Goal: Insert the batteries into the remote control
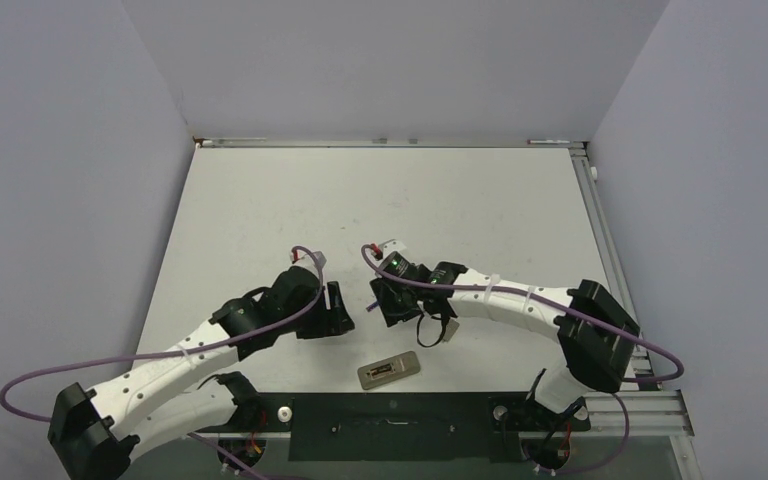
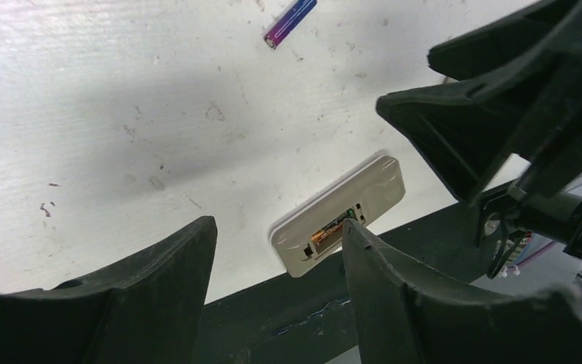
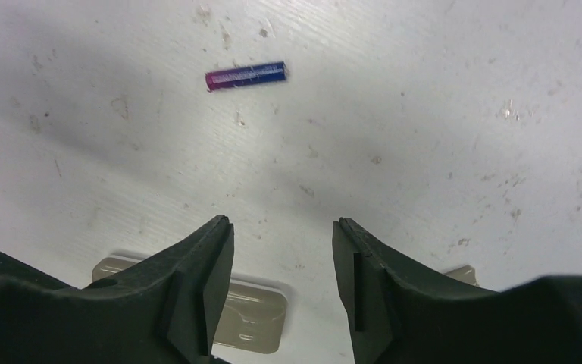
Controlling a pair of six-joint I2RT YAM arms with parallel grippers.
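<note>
Your left jaws stand apart with nothing between them. Right jaws are released too, empty, hanging over the counter (image 3: 424,114). The remote control (image 2: 367,186) lies back-up at lower centre of the left wrist view, right by the counter's dark near edge. A brownish-gold battery (image 2: 324,234) sits in its recess. The purple-blue battery (image 3: 245,76) lies loose on the counter, upper left of the right wrist view, well apart from the remote control.
</note>
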